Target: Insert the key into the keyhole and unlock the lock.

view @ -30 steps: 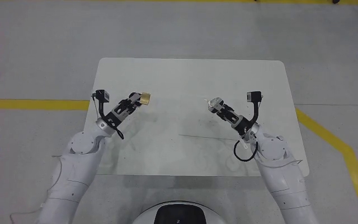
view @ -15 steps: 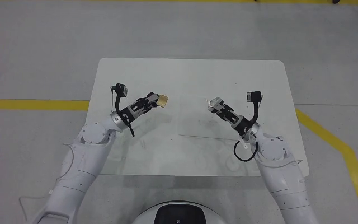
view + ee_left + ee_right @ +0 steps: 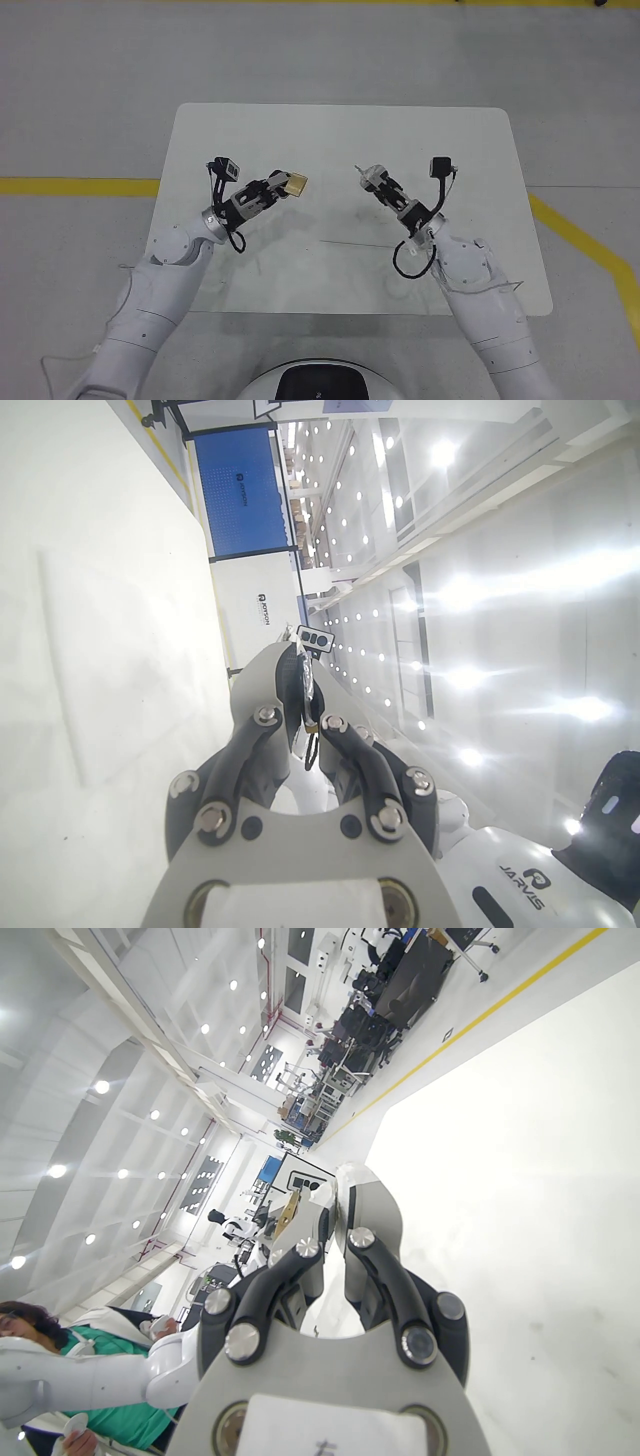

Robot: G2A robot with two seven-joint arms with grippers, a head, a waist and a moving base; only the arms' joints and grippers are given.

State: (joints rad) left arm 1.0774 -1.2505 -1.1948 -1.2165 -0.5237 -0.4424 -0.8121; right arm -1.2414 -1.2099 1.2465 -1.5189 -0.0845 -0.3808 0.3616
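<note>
A brass padlock (image 3: pixel 296 183) is held above the white table (image 3: pixel 340 130), left of centre, with my left gripper (image 3: pixel 283 185) shut on it. In the left wrist view the left gripper (image 3: pixel 295 652) has its fingers pressed together, and a sliver of brass (image 3: pixel 311 728) shows between them. Right of centre, my right gripper (image 3: pixel 376 181) is shut on a small pale key (image 3: pixel 366 173) that points toward the lock. In the right wrist view the right gripper (image 3: pixel 336 1188) is shut, and the padlock (image 3: pixel 289 1213) shows a little farther off. A short gap separates key and lock.
The tabletop below both arms is bare white. A yellow floor line (image 3: pixel 70 186) runs past the table on both sides. A person (image 3: pixel 75 1343) in green stands off the table in the right wrist view.
My left arm has carried the lock rightward toward the table's centre. My right arm has shifted left with the key in the last half second. The gap between them has narrowed.
</note>
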